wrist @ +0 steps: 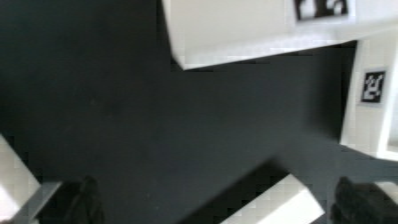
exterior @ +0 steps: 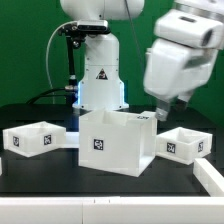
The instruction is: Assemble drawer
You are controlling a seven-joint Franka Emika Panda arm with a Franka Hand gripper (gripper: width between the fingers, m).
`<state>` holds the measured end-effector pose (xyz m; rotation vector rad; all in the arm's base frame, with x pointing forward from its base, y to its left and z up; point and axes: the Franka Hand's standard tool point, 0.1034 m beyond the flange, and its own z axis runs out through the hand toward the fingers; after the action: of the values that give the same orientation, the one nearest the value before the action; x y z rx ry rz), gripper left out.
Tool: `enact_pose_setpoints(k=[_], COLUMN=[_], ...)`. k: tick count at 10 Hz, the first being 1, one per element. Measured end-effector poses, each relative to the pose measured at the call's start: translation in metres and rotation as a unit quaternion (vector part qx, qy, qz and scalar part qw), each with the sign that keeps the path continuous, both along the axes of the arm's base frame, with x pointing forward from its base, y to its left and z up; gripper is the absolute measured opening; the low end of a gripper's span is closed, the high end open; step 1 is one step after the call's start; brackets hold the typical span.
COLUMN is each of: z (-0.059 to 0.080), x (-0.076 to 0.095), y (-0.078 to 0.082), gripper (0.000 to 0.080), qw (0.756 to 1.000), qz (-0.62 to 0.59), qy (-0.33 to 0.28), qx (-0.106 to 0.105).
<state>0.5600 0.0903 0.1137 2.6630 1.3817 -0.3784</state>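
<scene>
The large white casing (exterior: 118, 140) stands at the table's middle, with a square tag on its front. One shallow white tray (exterior: 35, 137) lies at the exterior view's left and another (exterior: 182, 142) at its right. My gripper (exterior: 171, 103) hangs in the air above the gap between the casing and the right tray, touching neither. In the wrist view my gripper (wrist: 217, 205) is open and empty, with dark fingers (wrist: 71, 200) far apart over the black table. A large white tagged part (wrist: 240, 30) and a second tagged white part (wrist: 374, 95) show beyond them.
The arm's white base (exterior: 100, 80) stands behind the casing. A flat white piece (exterior: 210, 180) lies at the front on the exterior view's right. A white strip (wrist: 294, 195) shows between my fingers in the wrist view; I cannot tell what it is.
</scene>
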Motion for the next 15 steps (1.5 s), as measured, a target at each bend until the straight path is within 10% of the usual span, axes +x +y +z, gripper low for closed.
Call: enact_pose_setpoints(k=[5,10,15], z=[-0.011,-0.039,-0.064], x=[-0.015,-0.021,-0.011], y=[0.018,0.002,-0.009], gripper=[0.065,0.065,0.065], qw=[0.988,0.959,0.962], qz=[-0.021,0.018,0.095], qy=[0.133,0.212,0.194], qx=[-0.082,-0.185,-0.168])
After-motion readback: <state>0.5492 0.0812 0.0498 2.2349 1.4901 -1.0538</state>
